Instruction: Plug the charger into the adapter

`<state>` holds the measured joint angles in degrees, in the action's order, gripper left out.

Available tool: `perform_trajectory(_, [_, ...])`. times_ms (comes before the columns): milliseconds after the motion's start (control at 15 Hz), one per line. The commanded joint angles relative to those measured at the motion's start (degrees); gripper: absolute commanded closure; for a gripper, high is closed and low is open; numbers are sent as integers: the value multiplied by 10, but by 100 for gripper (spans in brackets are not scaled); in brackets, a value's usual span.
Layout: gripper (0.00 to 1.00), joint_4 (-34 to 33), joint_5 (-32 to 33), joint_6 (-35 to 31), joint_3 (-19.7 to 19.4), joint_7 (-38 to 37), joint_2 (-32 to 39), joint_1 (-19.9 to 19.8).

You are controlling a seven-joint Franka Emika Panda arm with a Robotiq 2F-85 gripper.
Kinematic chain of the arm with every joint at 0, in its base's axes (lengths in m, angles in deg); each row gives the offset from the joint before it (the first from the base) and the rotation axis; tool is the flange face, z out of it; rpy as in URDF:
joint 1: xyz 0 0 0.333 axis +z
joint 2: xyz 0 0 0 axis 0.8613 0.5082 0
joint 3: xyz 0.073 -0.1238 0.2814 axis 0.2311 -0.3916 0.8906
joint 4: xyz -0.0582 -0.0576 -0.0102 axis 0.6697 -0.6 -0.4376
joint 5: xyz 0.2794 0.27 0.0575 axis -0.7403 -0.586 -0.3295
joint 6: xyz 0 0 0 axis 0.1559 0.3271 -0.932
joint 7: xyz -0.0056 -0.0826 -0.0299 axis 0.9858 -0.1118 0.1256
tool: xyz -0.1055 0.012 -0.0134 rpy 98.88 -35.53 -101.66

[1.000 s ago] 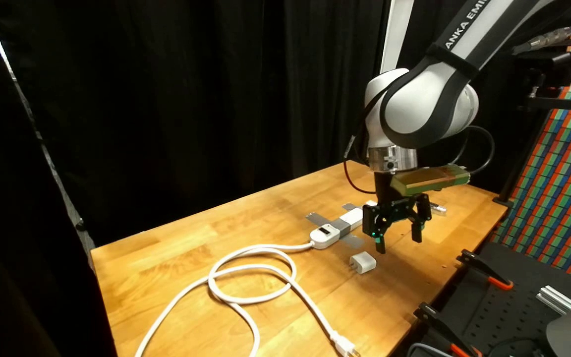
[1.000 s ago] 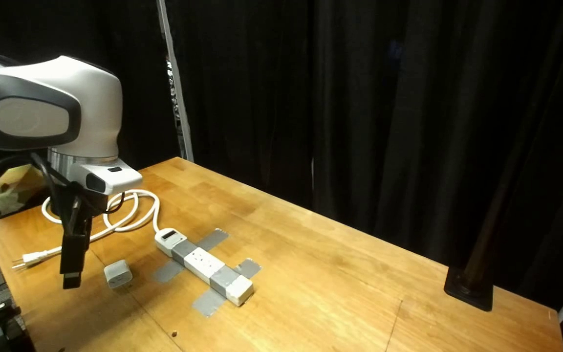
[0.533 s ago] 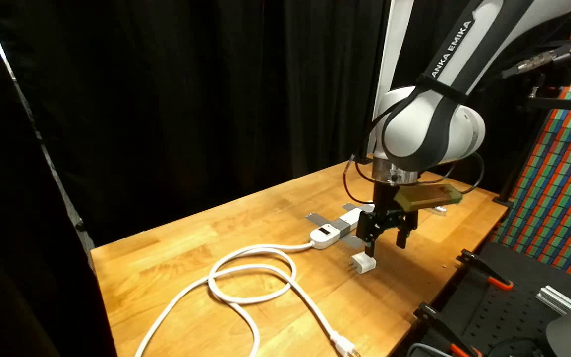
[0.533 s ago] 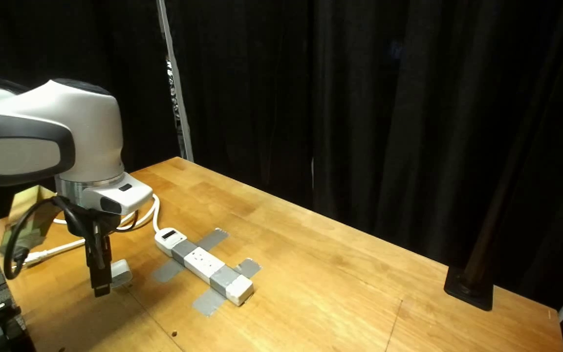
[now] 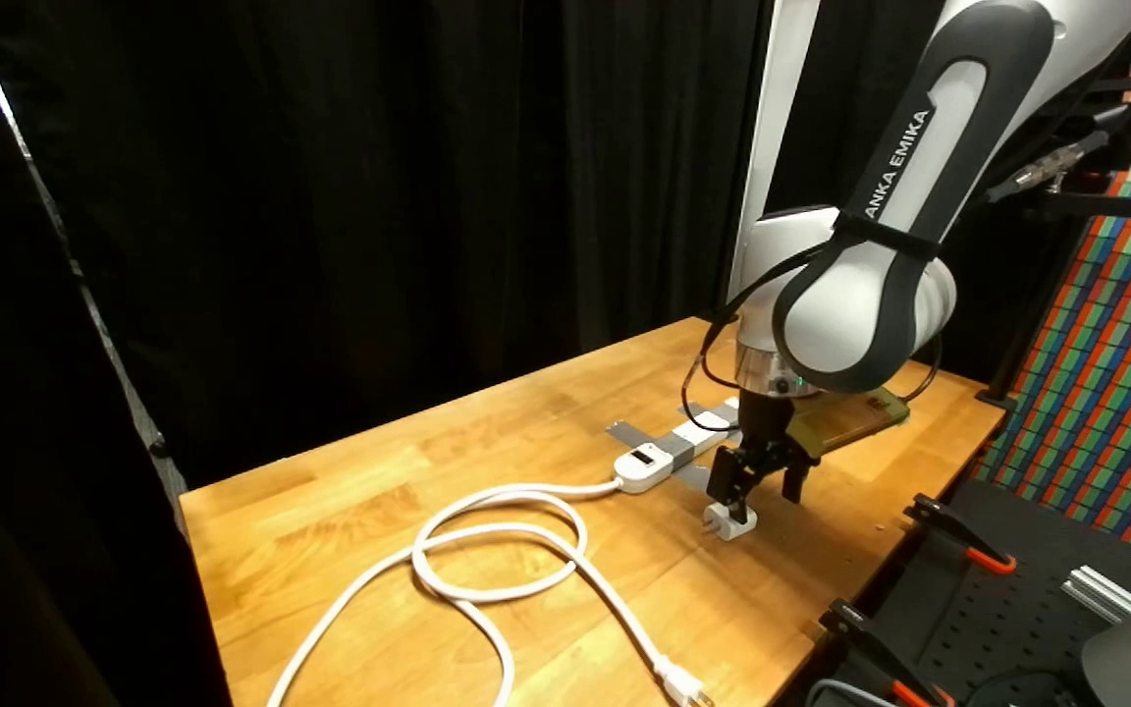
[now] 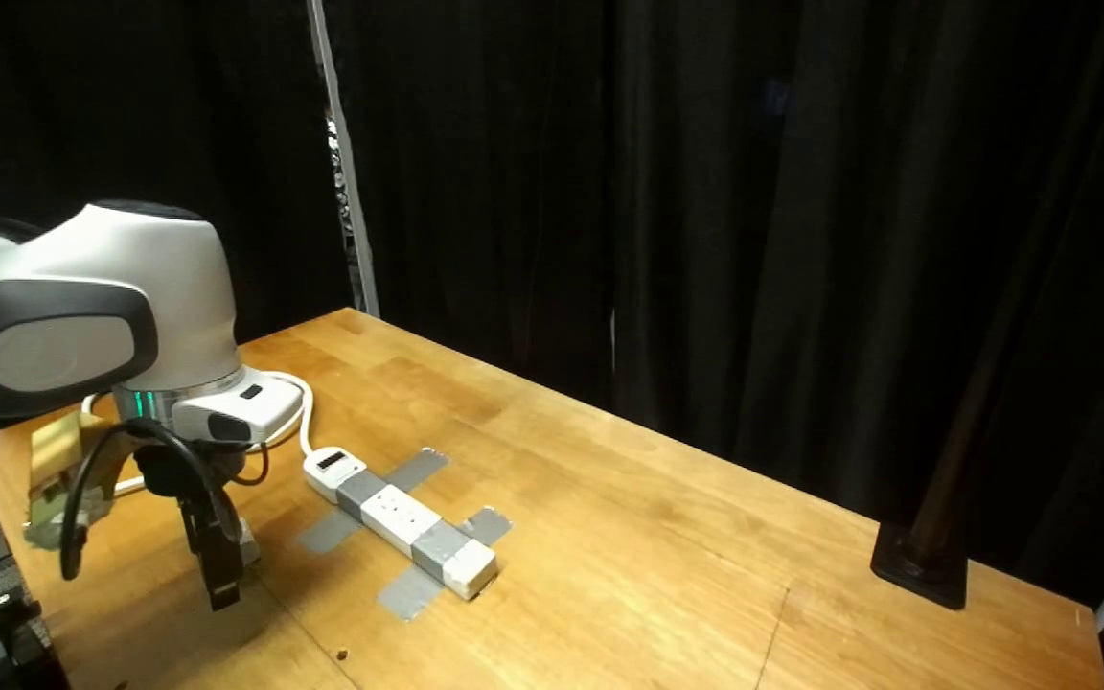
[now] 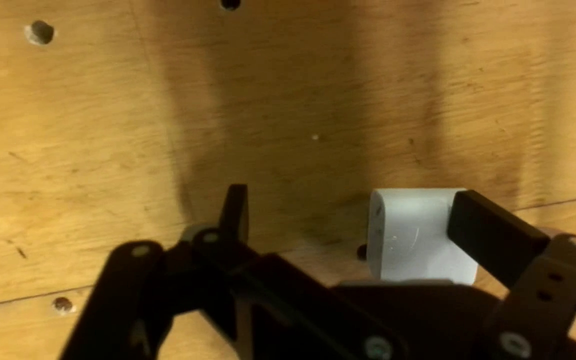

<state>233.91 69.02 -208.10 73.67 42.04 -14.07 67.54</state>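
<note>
The charger, a small white block with prongs pointing left in that exterior view, lies on the wooden table. It is mostly hidden behind the gripper in an exterior view. My gripper is low over the table and open, fingers wide apart. In the wrist view the gripper has the charger between its fingers, close to the right finger, which overlaps the charger's right edge. The left finger is well apart from it. The adapter, a white power strip, lies taped to the table; it also shows in an exterior view.
The adapter's white cable lies coiled on the table, its plug near the front. Grey tape crosses the strip. Black-and-orange clamps grip the table edge. A black post base stands at the far end.
The gripper has come down to the charger, its fingers still open. The charger has shifted slightly right in an exterior view. The adapter has not moved.
</note>
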Motion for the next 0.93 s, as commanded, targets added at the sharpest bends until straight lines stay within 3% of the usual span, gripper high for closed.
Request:
perform_trajectory(0, [0,-1,52,15,-26,-28,-11,15])
perform_trajectory(467, [0,-1,142,-14,-76,-63,-7,25])
perform_trajectory(867, [0,-33,177,-23,-112,-95,20,25])
